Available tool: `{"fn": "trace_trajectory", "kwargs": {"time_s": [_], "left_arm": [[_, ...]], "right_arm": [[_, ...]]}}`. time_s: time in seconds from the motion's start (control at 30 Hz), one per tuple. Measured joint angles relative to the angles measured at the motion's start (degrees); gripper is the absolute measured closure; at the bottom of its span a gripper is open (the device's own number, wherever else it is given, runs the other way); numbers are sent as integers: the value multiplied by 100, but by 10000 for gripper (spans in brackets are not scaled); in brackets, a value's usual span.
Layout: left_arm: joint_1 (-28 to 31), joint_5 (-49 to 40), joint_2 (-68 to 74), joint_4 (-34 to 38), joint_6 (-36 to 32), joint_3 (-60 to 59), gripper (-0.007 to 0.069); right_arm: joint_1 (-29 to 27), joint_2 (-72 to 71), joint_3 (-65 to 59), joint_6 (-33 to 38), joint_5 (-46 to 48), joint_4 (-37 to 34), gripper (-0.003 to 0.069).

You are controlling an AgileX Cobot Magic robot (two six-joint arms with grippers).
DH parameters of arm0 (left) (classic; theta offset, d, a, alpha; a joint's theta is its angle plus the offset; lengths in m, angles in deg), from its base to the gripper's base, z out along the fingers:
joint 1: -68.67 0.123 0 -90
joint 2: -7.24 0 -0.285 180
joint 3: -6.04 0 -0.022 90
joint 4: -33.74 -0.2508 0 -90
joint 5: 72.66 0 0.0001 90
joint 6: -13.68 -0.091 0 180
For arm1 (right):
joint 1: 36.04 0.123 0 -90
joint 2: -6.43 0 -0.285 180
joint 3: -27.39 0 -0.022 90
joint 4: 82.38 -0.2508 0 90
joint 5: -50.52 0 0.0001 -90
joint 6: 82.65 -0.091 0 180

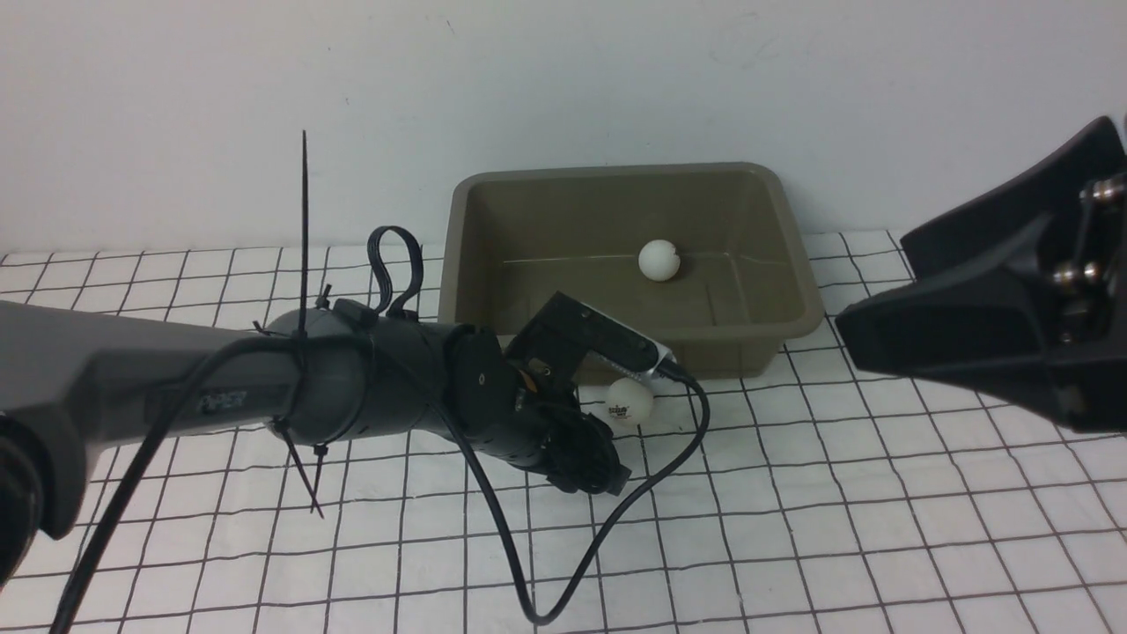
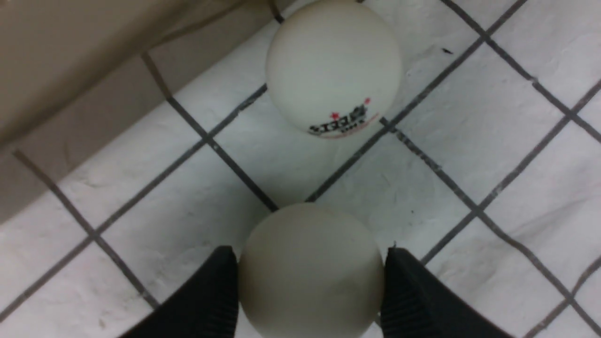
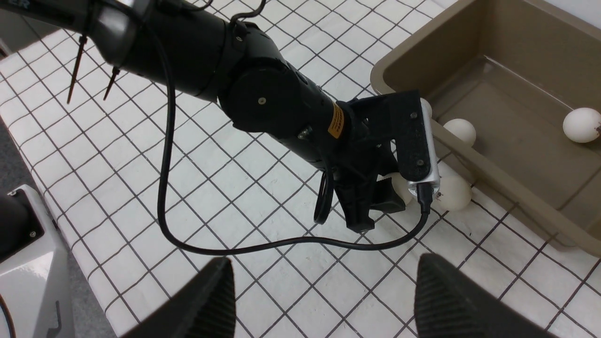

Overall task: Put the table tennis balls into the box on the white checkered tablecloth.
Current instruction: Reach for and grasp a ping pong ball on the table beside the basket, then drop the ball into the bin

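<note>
We gripped 1 table tennis ball (image 2: pixel 310 277) on the tablecloth (image 1: pixel 792 493) in our left claw (image 2: pixel 312 257), the box (image 1: pixel 740 352) just beyond it; our right claw (image 3: pixel 321 270) hung open, farther off.

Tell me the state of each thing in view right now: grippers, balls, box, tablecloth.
Left gripper: shut on the plain ball.
Plain ball: gripped, outside the box.
Logo ball: loose on the tablecloth beside the box.
Box: upright, three balls inside.
Right gripper: open, empty.
Tablecloth: spread flat, slightly wrinkled.
</note>
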Motion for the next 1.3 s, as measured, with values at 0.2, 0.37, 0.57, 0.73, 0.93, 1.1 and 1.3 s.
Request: {"fn": "trace_trajectory", "kwargs": {"time_s": [0.2,0.37,0.57,0.73,0.93,1.1,1.3], "left_arm": [[0,-385,-354,0,0,0,276],[0,-566,-1122,-16,-14,0,276],[172,498,-1477,-35,-540,0,276],[569,958,-1109,-39,-1159,141,276],[794,951,-455,-72,-1452,674,154],[782,442,-674,303,-1335,838,106],[770,-1220,-1317,567,-1114,869,127]], "right_arm": [[0,0,0,0,0,0,195],[0,0,0,0,0,0,195],[0,0,0,0,52,0,195],[0,0,0,3,122,0,195],[0,0,0,33,124,0,195],[0,0,0,102,129,-6,195],[0,0,0,114,173,-6,195]]}}
